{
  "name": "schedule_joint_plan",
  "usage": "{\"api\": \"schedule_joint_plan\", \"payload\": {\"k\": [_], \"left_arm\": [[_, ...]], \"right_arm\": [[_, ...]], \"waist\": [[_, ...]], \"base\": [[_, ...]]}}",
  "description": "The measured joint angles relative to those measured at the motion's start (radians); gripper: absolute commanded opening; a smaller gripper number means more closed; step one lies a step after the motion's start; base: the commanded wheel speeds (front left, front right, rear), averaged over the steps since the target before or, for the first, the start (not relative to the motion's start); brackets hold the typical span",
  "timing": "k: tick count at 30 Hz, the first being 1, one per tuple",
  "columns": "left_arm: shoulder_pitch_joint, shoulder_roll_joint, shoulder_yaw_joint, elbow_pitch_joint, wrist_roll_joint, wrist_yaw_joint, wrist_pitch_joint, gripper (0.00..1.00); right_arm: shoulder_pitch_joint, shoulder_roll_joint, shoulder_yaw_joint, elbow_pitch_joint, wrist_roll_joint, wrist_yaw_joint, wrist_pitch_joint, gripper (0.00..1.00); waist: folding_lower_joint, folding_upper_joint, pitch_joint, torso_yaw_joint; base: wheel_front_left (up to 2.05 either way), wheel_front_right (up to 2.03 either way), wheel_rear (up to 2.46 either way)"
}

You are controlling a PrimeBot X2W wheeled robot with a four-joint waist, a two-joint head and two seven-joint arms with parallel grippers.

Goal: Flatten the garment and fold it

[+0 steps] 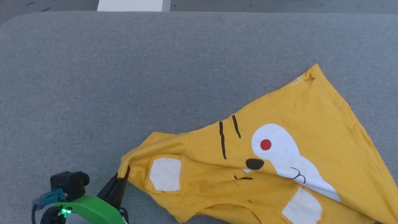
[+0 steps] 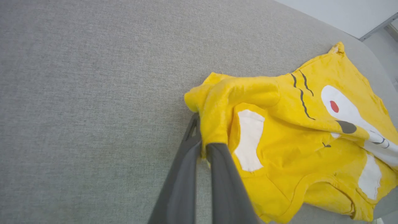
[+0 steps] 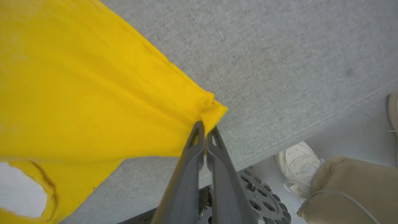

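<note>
1. The shirt point(image 1: 314, 109) lies rumpled on the grey padded table point(image 1: 124, 77). In the head view it sits toward the table's right and near side. The printed face is up, a fold point(image 1: 217, 161) runs across it, and the far corner rests on the table.
2. The left gripper point(image 2: 203, 141) has its fingers clamped on the bunched sleeve point(image 2: 239, 93) at the shirt's left end. I judge that this pinch takes in several layers. If so, a pull drags the whole bunch along and does not spread it.
3. The right gripper point(image 3: 203, 129) has its fingers pressed together on the very tip of a stitched corner point(image 3: 213, 110), near the table's edge. The bite looks shallow, so thin cloth could slip out once I add tension.
4. If I draw the arms apart unevenly, the fold may tighten into a crease and not open out.
5. A pull toward me could carry the shirt's near part over the table's edge, and its weight would then drag the rest after it.
6. A person's shoe point(image 3: 298, 158) and trouser leg point(image 3: 351, 186) are on the floor point(image 3: 351, 133) just past that edge, below the right gripper. A wide swing there risks contact.
</note>
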Motion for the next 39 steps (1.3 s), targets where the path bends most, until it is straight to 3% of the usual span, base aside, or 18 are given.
{"api": "schedule_joint_plan", "payload": {"k": [5, 6, 7, 10, 14, 16, 19, 21, 25, 31, 39], "left_arm": [[0.011, -0.002, -0.001, 0.000, -0.002, 0.003, -0.002, 0.00], [0.012, -0.003, -0.001, 0.000, -0.005, 0.003, -0.002, 0.00], [0.013, -0.003, -0.003, 0.000, -0.006, 0.003, -0.002, 0.00], [0.016, -0.007, -0.012, 0.000, -0.007, 0.001, -0.001, 0.00], [0.020, -0.011, -0.016, -0.004, -0.007, -0.002, -0.002, 0.00], [0.019, -0.013, -0.016, -0.010, -0.007, -0.003, -0.005, 0.00], [0.015, -0.019, -0.016, -0.013, 0.000, -0.007, -0.011, 0.00], [-0.004, -0.023, -0.019, -0.015, 0.007, -0.014, -0.011, 0.00], [-0.050, -0.033, -0.032, -0.016, 0.025, -0.028, -0.008, 0.00], [-0.114, -0.075, -0.056, -0.007, 0.056, -0.046, 0.002, 0.00], [-0.155, -0.112, -0.070, 0.024, 0.063, -0.065, 0.008, 0.00]], "right_arm": [[-0.011, 0.000, 0.079, 0.118, -0.003, 0.000, -0.134, 0.00], [-0.016, 0.001, 0.084, 0.123, -0.018, 0.000, -0.153, 0.08], [-0.022, 0.000, 0.091, 0.121, -0.030, 0.000, -0.163, 1.00], [-0.026, -0.035, 0.111, 0.024, -0.043, 0.000, -0.134, 1.00], [-0.031, -0.136, 0.082, -0.229, 0.021, 0.000, 0.038, 1.00], [-0.088, -0.181, 0.053, -0.328, 0.027, 0.000, 0.097, 1.00], [-0.218, -0.276, 0.068, -0.376, 0.016, 0.000, 0.155, 1.00], [-0.341, -0.354, 0.136, -0.358, 0.000, 0.000, 0.191, 1.00], [-0.590, -0.411, 0.285, -0.248, -0.057, 0.000, 0.218, 1.00], [-0.827, -0.399, 0.435, -0.031, -0.135, 0.000, 0.258, 1.00], [-0.859, -0.382, 0.487, 0.128, -0.191, 0.000, 0.292, 1.00]], "waist": [[0.0000, 0.0000, -0.034, -0.018], [0.0000, 0.0000, -0.041, -0.020], [0.0000, 0.0000, -0.047, -0.022], [0.0000, 0.0000, -0.068, -0.020], [0.0000, 0.0000, -0.066, -0.005], [0.0000, 0.0000, -0.055, 0.000], [0.0000, 0.0000, -0.032, 0.011], [0.0000, 0.0000, -0.006, 0.023], [0.0000, 0.0000, 0.047, 0.047], [0.0000, 0.0000, 0.127, 0.097], [0.0000, 0.0000, 0.212, 0.177]], "base": [[0.00, 0.00, 0.00], [0.00, 0.00, 0.00], [0.00, 0.00, 0.00], [0.00, 0.00, 0.00], [0.00, 0.00, 0.00], [0.00, 0.00, 0.00], [0.00, 0.00, 0.00], [0.00, 0.00, 0.00], [0.00, 0.00, 0.00], [0.00, 0.00, 0.00], [0.00, 0.00, 0.00]]}}
